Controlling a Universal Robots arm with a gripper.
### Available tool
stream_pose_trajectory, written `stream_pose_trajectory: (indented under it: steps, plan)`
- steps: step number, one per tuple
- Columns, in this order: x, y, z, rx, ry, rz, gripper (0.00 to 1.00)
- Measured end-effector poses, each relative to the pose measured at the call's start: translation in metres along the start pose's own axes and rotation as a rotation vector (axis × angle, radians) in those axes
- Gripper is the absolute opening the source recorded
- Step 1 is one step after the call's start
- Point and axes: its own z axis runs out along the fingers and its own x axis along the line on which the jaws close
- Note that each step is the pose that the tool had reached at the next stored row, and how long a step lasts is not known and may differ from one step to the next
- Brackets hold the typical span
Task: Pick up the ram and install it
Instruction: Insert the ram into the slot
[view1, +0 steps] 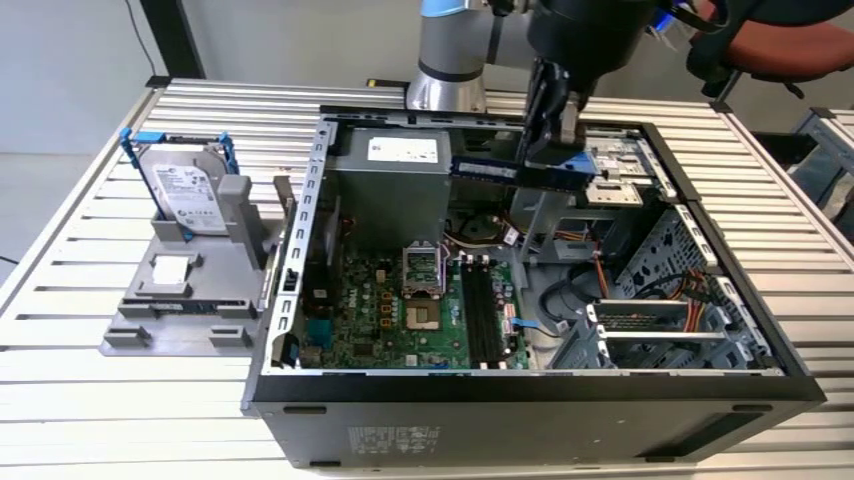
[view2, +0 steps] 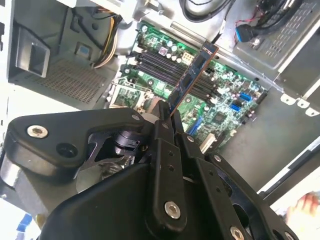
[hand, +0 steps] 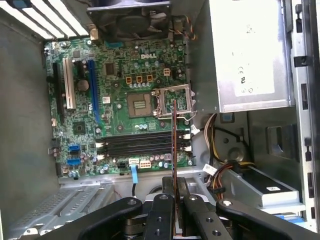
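Steel computer case (view1: 534, 390) lies open, its green motherboard (hand: 115, 125) bare; the carry toward installation seems to be the step in hand. Above the board the gripper (hand: 174, 189) has its jaws clamped on the ram (hand: 174, 135), held in the air clear of the black memory slots (hand: 140, 146) and crosswise to them. Seating it, I judge, calls for turning the stick parallel over one slot.
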Motion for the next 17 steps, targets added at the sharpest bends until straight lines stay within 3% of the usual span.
stream_pose_trajectory:
  steps: [17]
  plan:
    - [0.0, 0.0, 0.0, 0.0087, -0.0093, 0.202, 0.0]
